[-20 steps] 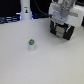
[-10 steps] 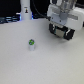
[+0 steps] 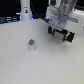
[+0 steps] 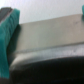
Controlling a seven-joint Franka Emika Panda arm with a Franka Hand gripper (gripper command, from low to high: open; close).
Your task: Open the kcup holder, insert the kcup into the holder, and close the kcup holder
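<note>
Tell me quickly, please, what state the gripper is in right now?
Gripper: open, holding nothing; its teal fingers stand apart on either side of the kcup holder. The kcup sits apart on the table.

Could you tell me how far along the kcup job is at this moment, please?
Nothing looks finished yet. The kcup sits alone on the white table, untouched. The gripper is at the black kcup holder on the exterior view's right, and the wrist view shows its teal fingers spread over a dark edge, so opening seems in hand. Inserting and closing remain.

Kcup (image 3: 31, 44) on white table (image 3: 20, 65)
</note>
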